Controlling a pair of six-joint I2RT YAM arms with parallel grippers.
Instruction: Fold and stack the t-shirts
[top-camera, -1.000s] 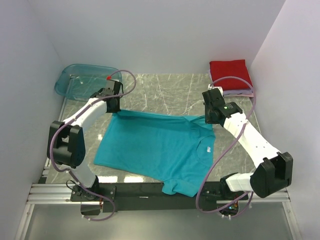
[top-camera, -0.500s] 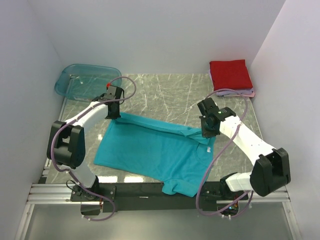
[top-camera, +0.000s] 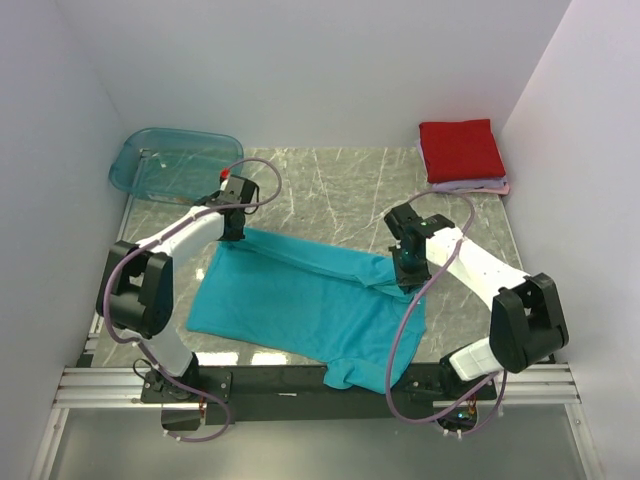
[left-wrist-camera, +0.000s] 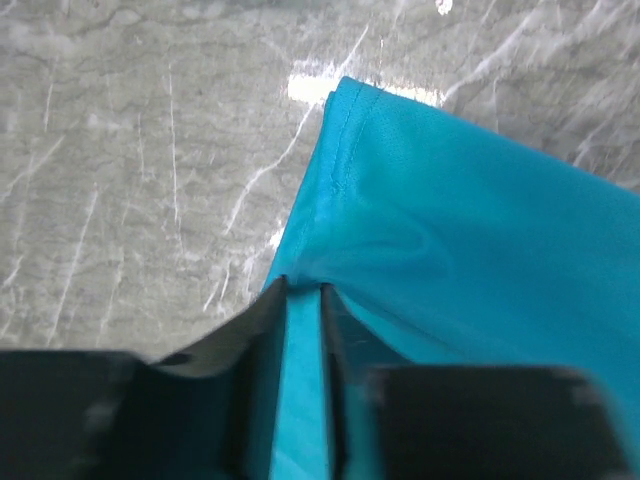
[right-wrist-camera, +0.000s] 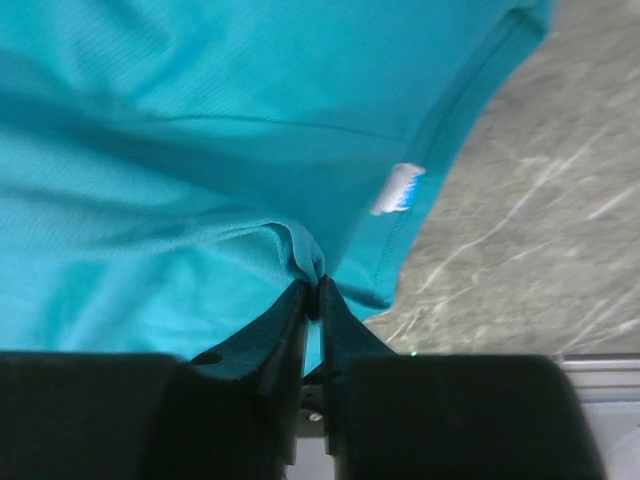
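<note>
The teal t-shirt (top-camera: 300, 300) lies spread on the marble table, its far edge lifted and folding toward the near side. My left gripper (top-camera: 232, 228) is slightly open at the shirt's far left edge; in the left wrist view the cloth (left-wrist-camera: 450, 220) runs between the fingers of my left gripper (left-wrist-camera: 303, 292). My right gripper (top-camera: 408, 268) is shut on a pinch of the far right edge by the collar; the right wrist view shows the fold (right-wrist-camera: 300, 245) clamped in my right gripper (right-wrist-camera: 312, 290). The folded red t-shirt (top-camera: 460, 150) rests on the pale lilac one (top-camera: 478, 186) at the back right corner.
A see-through teal plastic tub (top-camera: 170, 162) stands at the back left. White walls close in on both sides and the back. A black rail (top-camera: 300, 380) runs along the table's near edge. A white label (right-wrist-camera: 398, 188) shows near the shirt's collar.
Both grippers have moved toward the near side and inward, carrying the shirt's far edge over the body. The right gripper moved farther, from near the red stack to mid-table.
</note>
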